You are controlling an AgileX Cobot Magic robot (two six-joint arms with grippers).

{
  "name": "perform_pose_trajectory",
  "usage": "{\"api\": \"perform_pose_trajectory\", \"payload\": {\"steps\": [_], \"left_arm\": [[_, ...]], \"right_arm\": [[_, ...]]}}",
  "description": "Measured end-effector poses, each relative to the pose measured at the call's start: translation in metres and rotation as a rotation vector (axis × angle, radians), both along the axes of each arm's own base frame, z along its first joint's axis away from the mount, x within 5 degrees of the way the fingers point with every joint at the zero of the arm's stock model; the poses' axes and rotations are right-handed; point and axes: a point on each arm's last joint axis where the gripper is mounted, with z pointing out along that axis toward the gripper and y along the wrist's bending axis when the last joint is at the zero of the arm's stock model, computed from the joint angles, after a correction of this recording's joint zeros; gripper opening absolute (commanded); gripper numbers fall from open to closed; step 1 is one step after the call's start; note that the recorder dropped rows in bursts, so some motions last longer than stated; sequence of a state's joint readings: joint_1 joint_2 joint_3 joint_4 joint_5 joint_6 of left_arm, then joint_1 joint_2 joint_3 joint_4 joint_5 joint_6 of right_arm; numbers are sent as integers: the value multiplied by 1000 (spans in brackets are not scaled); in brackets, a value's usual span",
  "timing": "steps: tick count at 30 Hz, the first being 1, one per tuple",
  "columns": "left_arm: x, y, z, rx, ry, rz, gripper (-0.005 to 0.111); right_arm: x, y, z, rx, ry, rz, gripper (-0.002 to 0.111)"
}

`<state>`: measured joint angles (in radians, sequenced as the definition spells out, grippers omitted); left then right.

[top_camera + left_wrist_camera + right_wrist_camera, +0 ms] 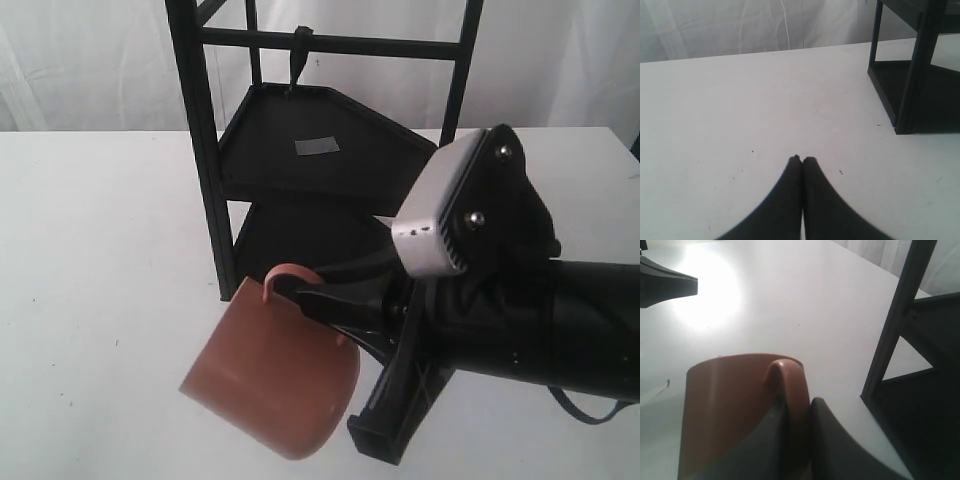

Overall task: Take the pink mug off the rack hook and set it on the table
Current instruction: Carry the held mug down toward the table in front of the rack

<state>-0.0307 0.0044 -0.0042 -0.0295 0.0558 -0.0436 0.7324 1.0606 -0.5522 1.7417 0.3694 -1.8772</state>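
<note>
The pink mug [270,375] [730,405] hangs tilted just in front of the rack [205,150], above the table [90,280]. My right gripper [300,295] [799,402] is shut on its loop handle [790,377], one finger on each side. The rack hook [298,60] hangs bare from the crossbar, up behind the mug. My left gripper [801,159] is shut on nothing, high over the bare table [740,100], with the rack's foot [905,100] off to one side. In the exterior view the left gripper does not show.
The rack's two black trays, the upper one [320,150] with a grey tape patch [317,146], stand behind the mug. A white curtain [80,60] closes the back. My right arm's bulky wrist and camera housing [470,210] fill the right foreground.
</note>
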Motion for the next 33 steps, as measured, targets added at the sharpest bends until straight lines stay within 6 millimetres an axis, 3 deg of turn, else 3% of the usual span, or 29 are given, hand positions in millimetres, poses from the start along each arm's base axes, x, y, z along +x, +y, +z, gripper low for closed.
{"api": "perform_pose_trajectory", "payload": {"steps": [7,11,17,21,25,33], "left_arm": [[0,0,0,0,0,0,0],[0,0,0,0,0,0,0],[0,0,0,0,0,0,0],[0,0,0,0,0,0,0],[0,0,0,0,0,0,0],[0,0,0,0,0,0,0]], "right_arm": [[-2,0,-3,-16,-7,28,0],[-4,-3,-12,-122,29,40,0],[4,-16,-22,-257,78,-135,0],[4,-15,-10,-189,4,-224,0],[-3,-5,0,-72,-69,-206,0],[-24,1,-18,127,-153,-138,0]]}}
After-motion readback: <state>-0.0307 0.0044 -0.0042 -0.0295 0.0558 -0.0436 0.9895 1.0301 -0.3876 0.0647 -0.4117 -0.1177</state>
